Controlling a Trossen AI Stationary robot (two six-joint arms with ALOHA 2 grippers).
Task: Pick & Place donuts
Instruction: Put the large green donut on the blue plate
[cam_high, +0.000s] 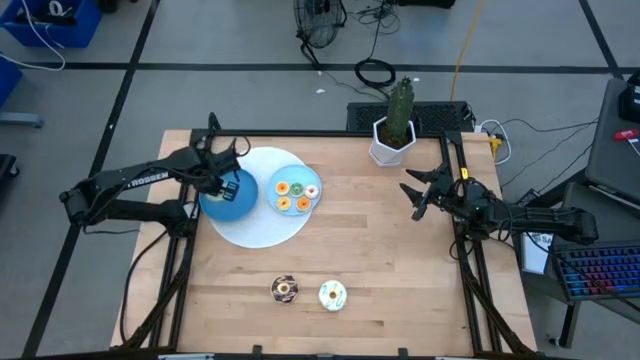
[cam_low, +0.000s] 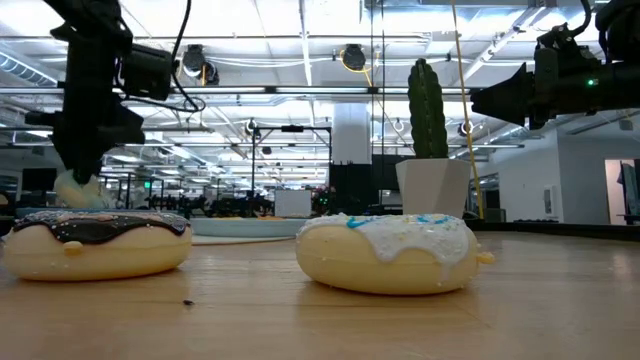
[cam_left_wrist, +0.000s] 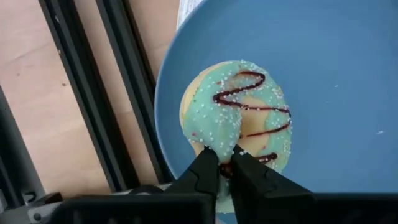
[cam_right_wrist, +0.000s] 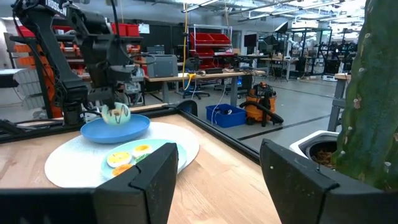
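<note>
My left claw (cam_left_wrist: 225, 167) pinched on the green donut (cam_left_wrist: 239, 112) over the dark blue bowl (cam_left_wrist: 336, 93).

The small plate (cam_high: 297, 190) on the white mat holds several donuts. The high and low views show the chocolate donut (cam_high: 285, 290) and white-iced donut (cam_high: 332, 295) lying apart; my right claw (cam_high: 415, 195) waits, fingers apart.

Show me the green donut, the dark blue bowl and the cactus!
green donut (cam_left_wrist: 221, 109), left wrist view, on its green icing.
dark blue bowl (cam_left_wrist: 336, 74), left wrist view, on its bare inside.
cactus (cam_high: 402, 105), high view, on its green stem.
</note>
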